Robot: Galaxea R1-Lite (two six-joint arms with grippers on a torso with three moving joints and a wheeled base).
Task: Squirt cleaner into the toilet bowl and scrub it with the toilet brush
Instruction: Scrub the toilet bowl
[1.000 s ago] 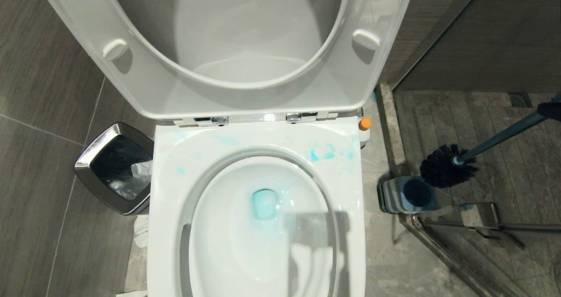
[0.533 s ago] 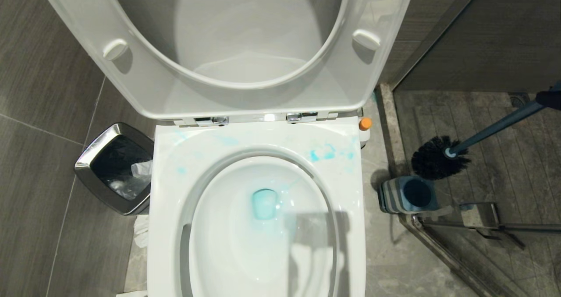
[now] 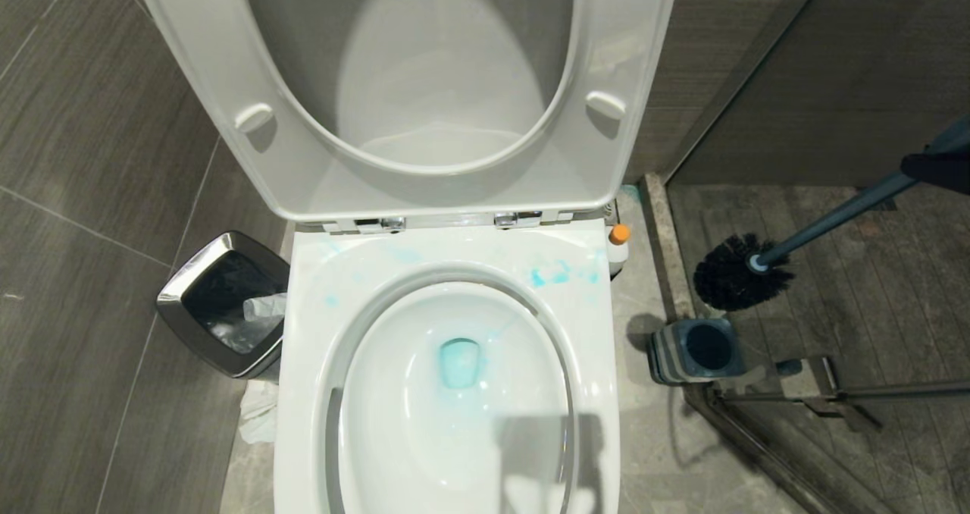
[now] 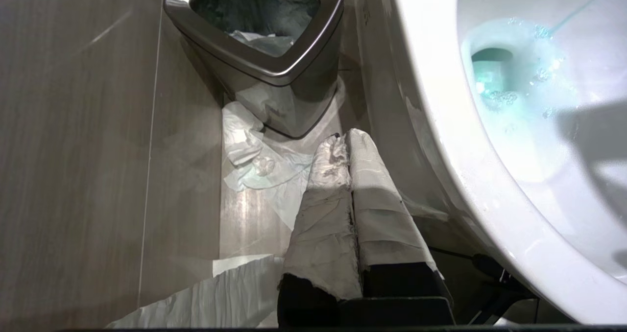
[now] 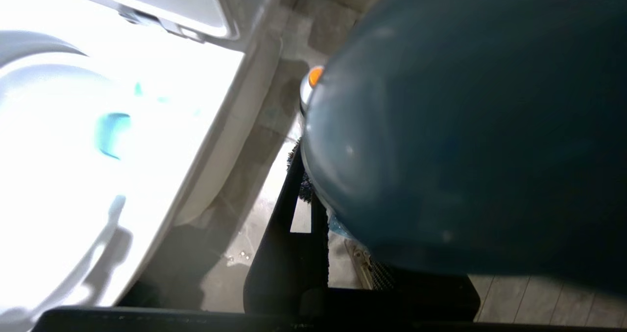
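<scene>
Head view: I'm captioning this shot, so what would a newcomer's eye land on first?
The large white glossy ceramic toilet bowl fills the middle, seat raised, blue liquid pooled at its drain. To its right, the long blue-grey toilet brush with black bristles hangs above its square blue-and-grey base, held by the right end effector.

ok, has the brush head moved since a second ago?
Yes. The camera shifted too, but against its square base the toilet brush head sits higher and nearer the toilet bowl.
</scene>
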